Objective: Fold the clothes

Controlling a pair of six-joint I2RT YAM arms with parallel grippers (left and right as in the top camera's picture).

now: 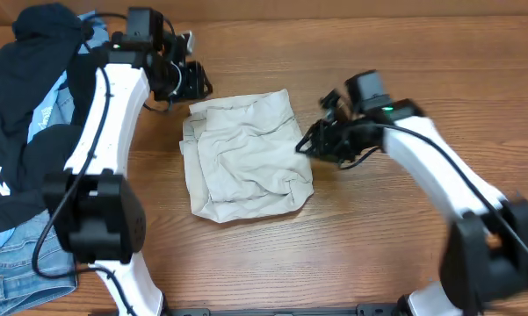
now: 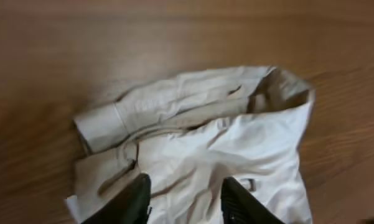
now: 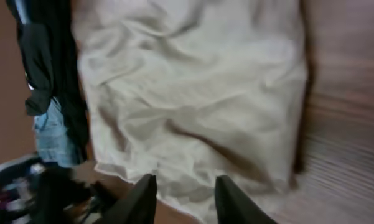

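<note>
- From overhead we see the khaki shorts (image 1: 246,158) folded into a rumpled square in the middle of the worktop (image 1: 378,254), apart from the heap of dark and denim garments (image 1: 26,114). The left gripper (image 1: 193,83) sits at the far left corner and the right gripper (image 1: 312,145) at the right edge, with both arms reaching in bent
- In the left wrist view, the fingers (image 2: 137,199) stand moderately apart over the waistband, holding nothing
- In the right wrist view, the fingers (image 3: 143,199) are likewise parted and empty above the cloth
- We judge this fold is laid; next we need a fresh grip on an edge to tidy or halve it
</note>
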